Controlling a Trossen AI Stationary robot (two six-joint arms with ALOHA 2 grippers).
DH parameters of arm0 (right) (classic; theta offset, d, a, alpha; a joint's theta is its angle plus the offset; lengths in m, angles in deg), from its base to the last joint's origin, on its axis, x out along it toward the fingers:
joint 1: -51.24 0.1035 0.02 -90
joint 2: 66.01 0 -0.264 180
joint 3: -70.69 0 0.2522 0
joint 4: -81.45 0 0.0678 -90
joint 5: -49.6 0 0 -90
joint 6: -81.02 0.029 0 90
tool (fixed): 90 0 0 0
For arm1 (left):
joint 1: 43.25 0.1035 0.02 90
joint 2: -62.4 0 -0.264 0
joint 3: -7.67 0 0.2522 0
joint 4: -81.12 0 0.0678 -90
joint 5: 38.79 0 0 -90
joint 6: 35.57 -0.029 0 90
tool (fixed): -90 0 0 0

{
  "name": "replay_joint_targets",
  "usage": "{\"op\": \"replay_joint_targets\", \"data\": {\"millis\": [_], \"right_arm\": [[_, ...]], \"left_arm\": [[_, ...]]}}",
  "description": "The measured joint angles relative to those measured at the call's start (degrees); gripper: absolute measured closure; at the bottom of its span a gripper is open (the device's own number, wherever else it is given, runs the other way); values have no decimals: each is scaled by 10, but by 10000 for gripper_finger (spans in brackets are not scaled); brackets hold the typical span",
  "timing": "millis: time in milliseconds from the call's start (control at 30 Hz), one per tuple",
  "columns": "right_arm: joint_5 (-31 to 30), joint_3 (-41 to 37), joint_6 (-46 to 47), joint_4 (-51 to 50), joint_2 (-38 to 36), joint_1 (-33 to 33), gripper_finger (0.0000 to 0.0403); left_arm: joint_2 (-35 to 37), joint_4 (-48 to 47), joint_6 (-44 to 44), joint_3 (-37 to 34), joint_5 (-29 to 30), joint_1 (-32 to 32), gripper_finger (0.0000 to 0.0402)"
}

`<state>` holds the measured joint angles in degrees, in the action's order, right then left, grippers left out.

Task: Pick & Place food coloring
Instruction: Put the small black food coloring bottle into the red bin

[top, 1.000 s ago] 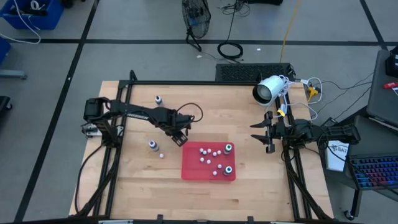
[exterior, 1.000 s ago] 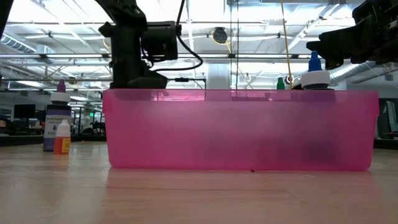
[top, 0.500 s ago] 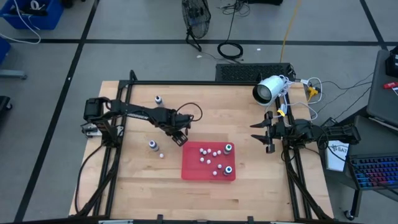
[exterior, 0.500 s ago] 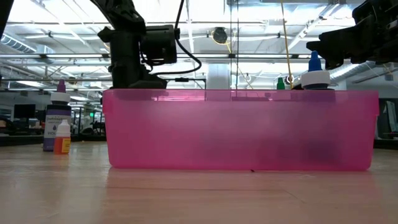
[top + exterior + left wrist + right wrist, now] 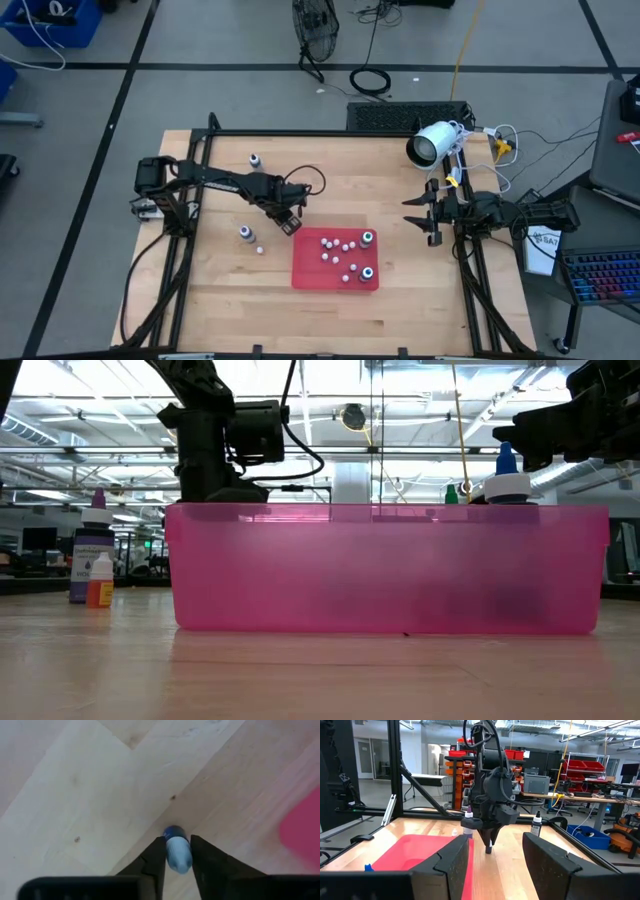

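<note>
Now the left gripper point(image 5: 291, 226) closes on a small bottle point(image 5: 177, 854) and stays beside the red tray point(image 5: 304, 272).

Over the last second the left arm held almost still by the tray's near-left corner; its fingers point(image 5: 154, 860) are closing on a whitish bottle with a blue cap, standing on bare wood just beside the tray, not yet over it. That suggests the grasp is nearly done and the lift and carry to the tray come next. Inside the tray sit several whitish bottles and two dark ones point(image 5: 367, 238). Two dark bottles remain outside, left of the tray point(image 5: 245, 232) and further off point(image 5: 254, 159). The right gripper point(image 5: 425, 215) waits right of the tray, fingers point(image 5: 451, 857) spread, unchanged.
</note>
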<state>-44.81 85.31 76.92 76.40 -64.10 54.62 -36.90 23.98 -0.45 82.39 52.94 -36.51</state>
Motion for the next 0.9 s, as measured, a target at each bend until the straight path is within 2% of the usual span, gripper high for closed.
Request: {"op": "replay_joint_targets", "data": {"millis": [100, 233, 433, 600, 733, 900], "right_arm": [[0, 0, 0, 0, 0, 0, 225], [0, 0, 0, 0, 0, 0, 226], [0, 0, 0, 0, 0, 0, 226], [0, 0, 0, 0, 0, 0, 229], [0, 0, 0, 0, 0, 0, 226], [0, 0, 0, -1, 0, 0, 226]], "left_arm": [[0, -1, -21, 1, 2, 0, 345], [6, -37, -36, 29, 7, -8, 345], [9, -154, -60, 163, 53, -67, 345], [10, -168, -58, 265, 80, -128, 345], [-24, -168, -64, 303, 94, -158, 345], [-107, -165, -103, 327, 56, -167, 345]]}}
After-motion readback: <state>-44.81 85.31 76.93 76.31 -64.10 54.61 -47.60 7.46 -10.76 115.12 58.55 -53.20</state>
